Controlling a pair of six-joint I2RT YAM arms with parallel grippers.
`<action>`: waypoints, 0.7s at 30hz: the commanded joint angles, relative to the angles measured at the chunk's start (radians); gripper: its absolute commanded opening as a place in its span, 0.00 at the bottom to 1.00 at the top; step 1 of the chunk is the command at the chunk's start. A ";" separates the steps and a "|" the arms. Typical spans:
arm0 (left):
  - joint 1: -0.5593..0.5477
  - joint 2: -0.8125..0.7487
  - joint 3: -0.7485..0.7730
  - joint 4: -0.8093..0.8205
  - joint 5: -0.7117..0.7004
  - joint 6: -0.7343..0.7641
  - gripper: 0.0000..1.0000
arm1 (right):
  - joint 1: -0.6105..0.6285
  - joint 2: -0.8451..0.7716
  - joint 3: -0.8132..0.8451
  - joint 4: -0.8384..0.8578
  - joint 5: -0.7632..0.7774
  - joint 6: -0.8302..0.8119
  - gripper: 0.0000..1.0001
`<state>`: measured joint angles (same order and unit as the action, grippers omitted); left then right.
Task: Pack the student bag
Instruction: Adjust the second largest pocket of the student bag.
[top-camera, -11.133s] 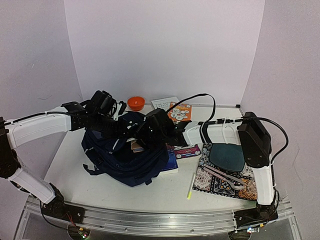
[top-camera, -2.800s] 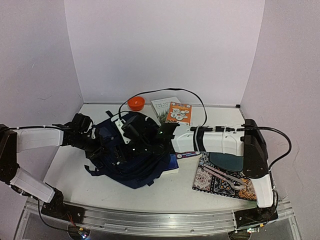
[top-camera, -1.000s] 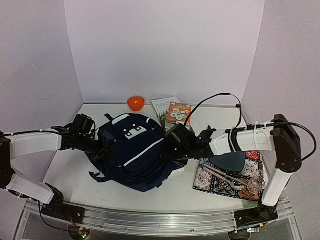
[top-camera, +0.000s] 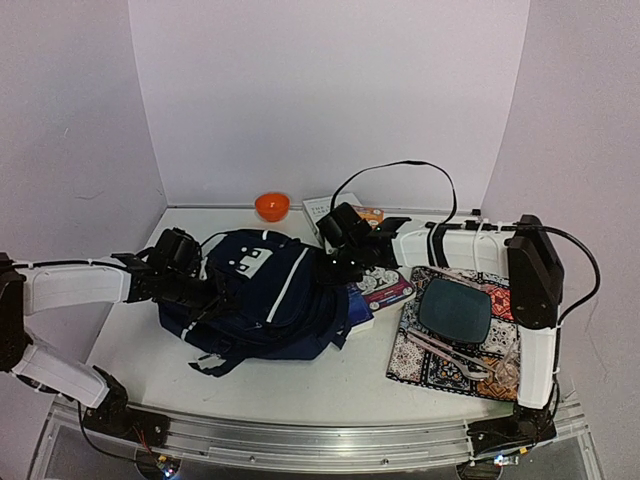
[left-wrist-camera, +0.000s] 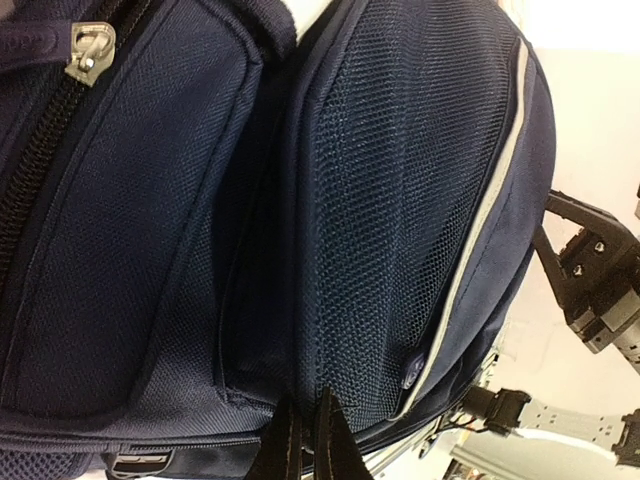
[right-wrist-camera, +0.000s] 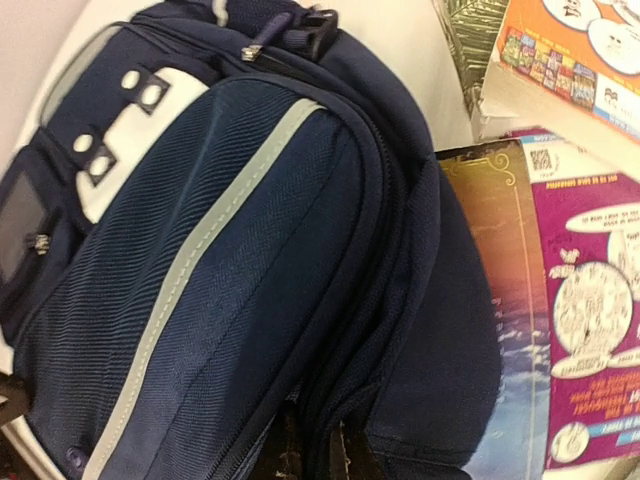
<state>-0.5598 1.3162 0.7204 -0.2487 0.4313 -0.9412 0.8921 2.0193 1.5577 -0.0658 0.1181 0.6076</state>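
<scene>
- Two arms flank the student bag (top-camera: 265, 295), which lies flat on the table (top-camera: 350, 375) seen from above, with the left gripper (top-camera: 205, 290) at its left side and the right gripper (top-camera: 335, 262) at its right.
- Left wrist: fingers (left-wrist-camera: 335, 440) pressed together on navy fabric.
- Right wrist: fingers (right-wrist-camera: 340, 450) pinching the bag's edge beside a purple book (right-wrist-camera: 590, 330).

Bright even light, soft shadows, student bag (left-wrist-camera: 400, 200) sharp, background overexposed

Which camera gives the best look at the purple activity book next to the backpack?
The right wrist view: the purple activity book fills its right edge, cover drawings clear. The top external view shows it small, beside the navy-blue fabric backpack. The left wrist view misses it entirely.
</scene>
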 joint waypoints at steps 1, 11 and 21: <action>-0.061 0.047 0.085 0.186 0.107 -0.067 0.00 | -0.007 -0.030 0.089 0.080 0.087 -0.065 0.22; -0.078 0.120 0.091 0.322 0.059 -0.188 0.00 | 0.144 -0.203 -0.073 0.028 0.209 0.187 0.53; -0.080 0.093 0.061 0.342 0.009 -0.225 0.00 | 0.238 -0.318 -0.182 -0.054 0.444 0.351 0.70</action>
<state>-0.6167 1.4421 0.7498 -0.0681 0.4131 -1.1372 1.1509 1.7676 1.3916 -0.0707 0.4234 0.9035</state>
